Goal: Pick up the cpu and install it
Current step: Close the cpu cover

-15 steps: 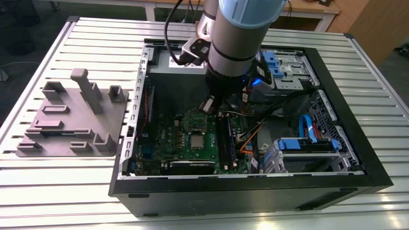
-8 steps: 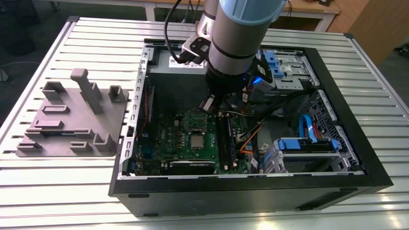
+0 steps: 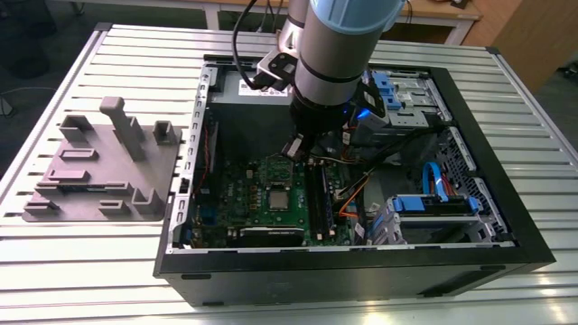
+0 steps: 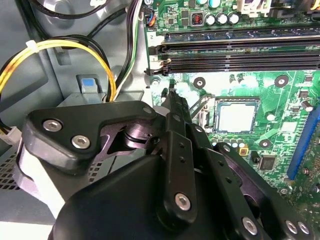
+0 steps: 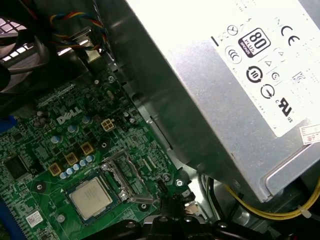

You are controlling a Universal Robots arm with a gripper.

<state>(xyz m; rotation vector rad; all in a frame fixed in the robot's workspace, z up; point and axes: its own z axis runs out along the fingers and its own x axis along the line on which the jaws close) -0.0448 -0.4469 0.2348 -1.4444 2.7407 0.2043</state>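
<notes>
The robot arm's jaws (image 3: 294, 147) hang inside an open computer case (image 3: 361, 274) on the slatted bench (image 3: 91, 284), low over the green motherboard (image 3: 243, 193). In the second wrist view the black fingers narrow to a single tip (image 4: 172, 97). They look clenched together, with nothing visible between them.

The cpu (image 3: 280, 198) is not in the jaws. It lies flat in the motherboard's socket, silvery top up, below the jaw tips and a little off to one side, near them but clearly apart. The chip is square, so it has no long axis, and its edges sit square with the socket. Judging by that fit, it appears to be seated already.

Both wrist views show the cpu (image 4: 237, 117) (image 5: 91, 197) with the socket's hinged metal frame (image 4: 200, 107) raised between chip and jaws. That frame looks unlatched.

The second wrist view adds the long black memory slots (image 4: 240, 55) beyond the socket and a loop of yellow cable (image 4: 60, 47) beside the jaws. The first wrist view shows the silver power supply box (image 5: 225, 100) looming close alongside the jaw tip (image 5: 172, 200). The exterior view adds a grey fixture tray (image 3: 91, 169) lying on the bench, well apart from the jaws and outside the case.
</notes>
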